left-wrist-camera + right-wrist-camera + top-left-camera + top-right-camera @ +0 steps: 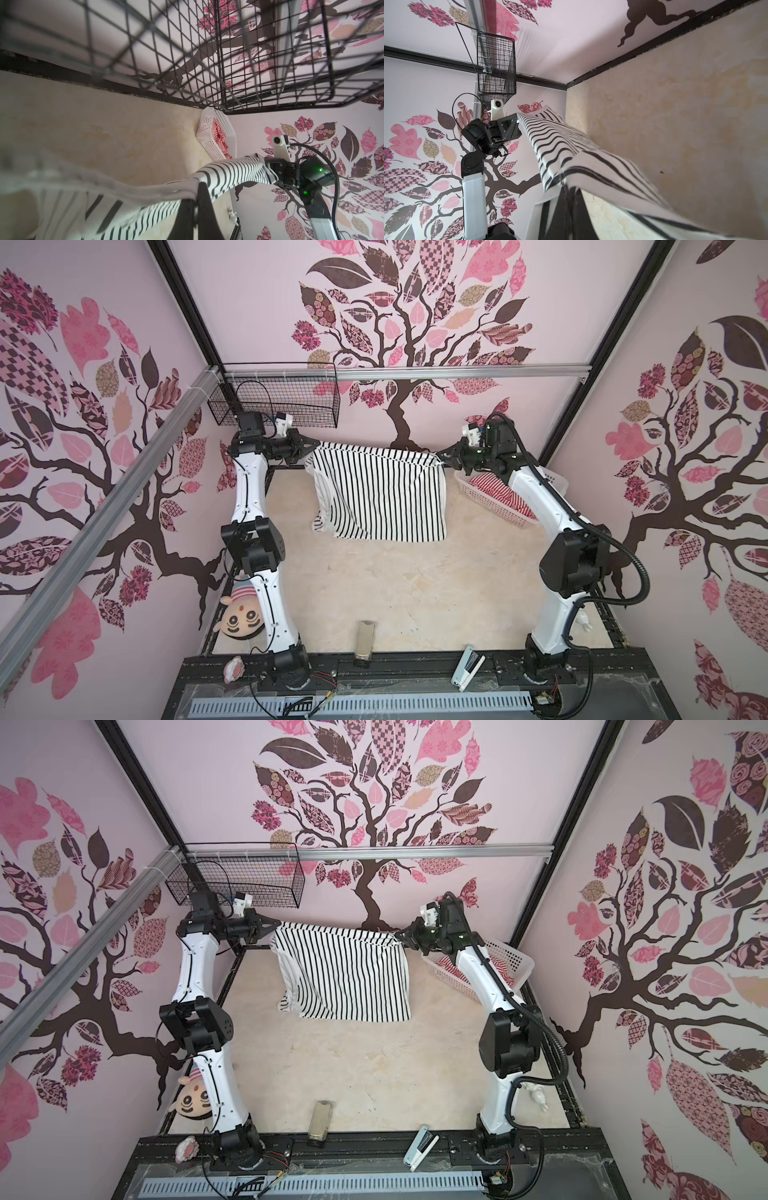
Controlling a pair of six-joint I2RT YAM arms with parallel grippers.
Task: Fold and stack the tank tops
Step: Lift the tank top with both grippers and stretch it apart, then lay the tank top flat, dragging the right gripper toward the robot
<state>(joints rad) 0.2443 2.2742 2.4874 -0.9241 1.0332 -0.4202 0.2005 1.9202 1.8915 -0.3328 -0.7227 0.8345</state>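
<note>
Two claws, both clamped tight on the same garment. Left claw [312, 445] pinches one upper corner of the black-and-white top [382, 493]; right claw [439, 457] pinches the other upper corner.

The top is held up in the air, stretched between them toward the back of the desk [395, 585]. Its upper edge is nearly taut with a slight sag. The body hangs down like a curtain, stripes running vertical. Left side of the cloth bunches and folds under, and a bit of striped fabric sticks out at the lower left. Right side hangs straighter. Can't tell whether the hem touches the desk.

Left wrist view: the black-and-white top [228, 172] runs away from the camera to the right claw [270, 169], with cloth gathered at its tips. Right wrist view: the black-and-white top [571, 145] stretches across to the left claw [517, 119]; the near part is blurred.

Red top [496, 489] lies crumpled inside the white basket [494, 512] at the far right corner of the desk. It is partly hidden behind the right arm and sits near the hanging top's right edge. Also seen in the left wrist view, red top [218, 135] in the white basket [207, 124].

Wire basket [282, 402] hangs from the back rail, above the left claw. Doll [241, 616] lies at the desk's left edge, partly behind the left arm.
</note>
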